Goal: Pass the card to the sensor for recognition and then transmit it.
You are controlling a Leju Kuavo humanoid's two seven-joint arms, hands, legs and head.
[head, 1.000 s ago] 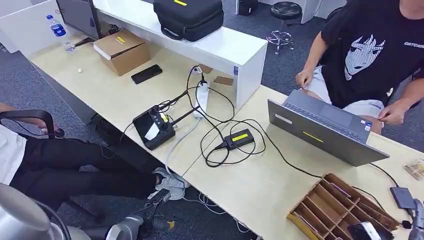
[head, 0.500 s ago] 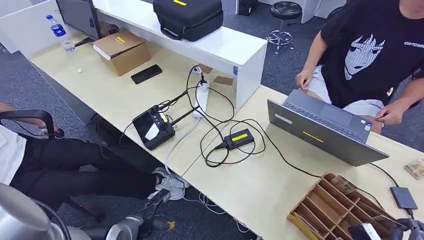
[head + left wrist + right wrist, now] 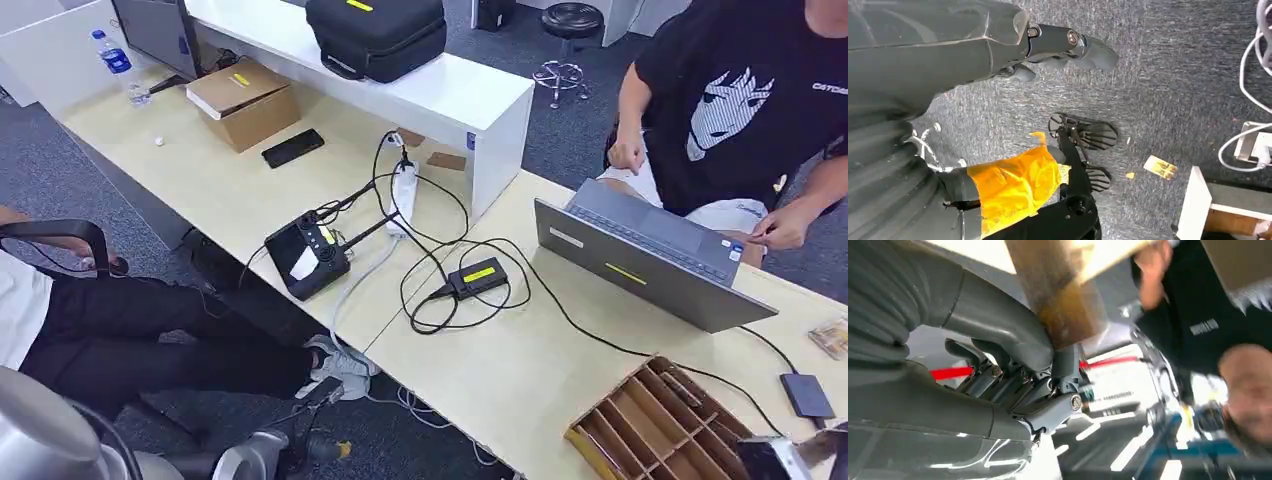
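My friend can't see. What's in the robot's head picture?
A long pale desk holds a grey laptop, tangled black cables and a wooden divider tray. A person in a black shirt sits behind the laptop.

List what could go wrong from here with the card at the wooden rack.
1. The card sits tilted at the wooden rack's near corner beside the right hand. The grip is not clear, so the card might slip or catch a divider.
2. A black cable runs past the rack towards a small dark box; a sweeping arm could snag it.
3. The laptop stands close behind and could be bumped.
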